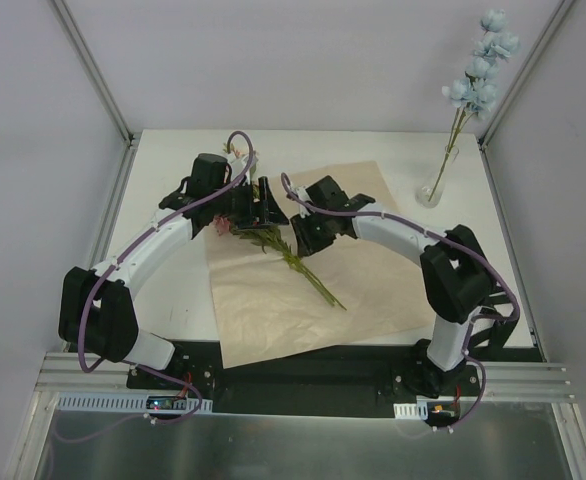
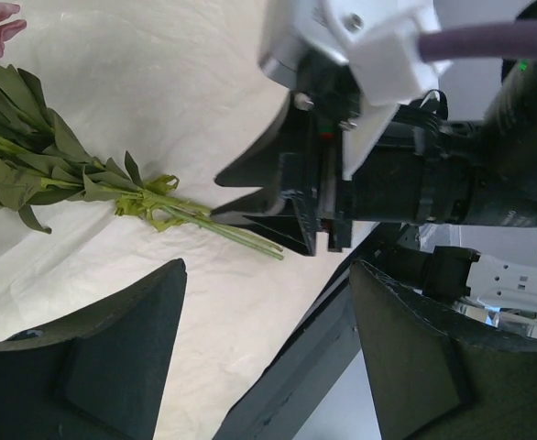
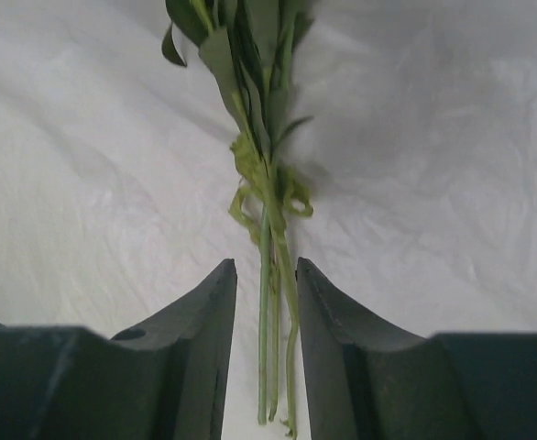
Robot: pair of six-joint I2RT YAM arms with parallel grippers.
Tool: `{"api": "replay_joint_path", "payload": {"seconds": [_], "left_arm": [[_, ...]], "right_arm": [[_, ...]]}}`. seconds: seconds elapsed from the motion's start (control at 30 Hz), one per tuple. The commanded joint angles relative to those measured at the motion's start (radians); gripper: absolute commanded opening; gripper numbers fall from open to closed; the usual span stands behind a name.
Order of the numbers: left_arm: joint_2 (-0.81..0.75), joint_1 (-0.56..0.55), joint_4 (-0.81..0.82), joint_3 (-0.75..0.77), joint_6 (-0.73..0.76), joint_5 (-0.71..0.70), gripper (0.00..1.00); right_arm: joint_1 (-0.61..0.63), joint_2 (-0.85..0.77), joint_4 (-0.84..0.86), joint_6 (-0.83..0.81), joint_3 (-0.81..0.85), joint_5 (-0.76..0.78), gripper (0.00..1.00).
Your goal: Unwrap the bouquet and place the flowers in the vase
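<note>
White worktop, kraft paper spread flat. Flower stems lie on it; right end effector straddles them, jaws slightly parted, not pinching. Left end effector released beside leaves. Vase far right holds blue spray.

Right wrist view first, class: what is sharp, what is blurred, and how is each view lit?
Right wrist view: stems sharp, near jaws dark and soft, paper washed pale. Left wrist view: leaves crisp, foreground jaws blurred. Top view: even light, faint shadows on the paper.
</note>
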Motion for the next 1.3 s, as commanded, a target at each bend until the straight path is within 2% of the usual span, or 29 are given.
{"api": "replay_joint_path", "payload": {"seconds": [0.0, 0.4, 0.63, 1.13, 1.27], "left_arm": [[-0.021, 0.015, 0.027, -0.007, -0.011, 0.032, 0.71], [-0.021, 0.024, 0.041, -0.017, -0.027, 0.048, 0.75], [-0.023, 0.025, 0.050, -0.020, -0.033, 0.056, 0.73], [-0.020, 0.027, 0.060, -0.023, -0.038, 0.065, 0.73], [-0.020, 0.027, 0.060, -0.024, -0.039, 0.062, 0.73]], "right_arm": [[0.015, 0.101, -0.069, -0.058, 0.123, -0.030, 0.34], [0.046, 0.181, -0.092, -0.085, 0.176, -0.041, 0.27], [0.052, 0.239, -0.155, -0.117, 0.230, 0.024, 0.27], [0.066, 0.296, -0.187, -0.152, 0.281, 0.035, 0.26], [0.078, 0.296, -0.198, -0.161, 0.295, 0.083, 0.13]]}}
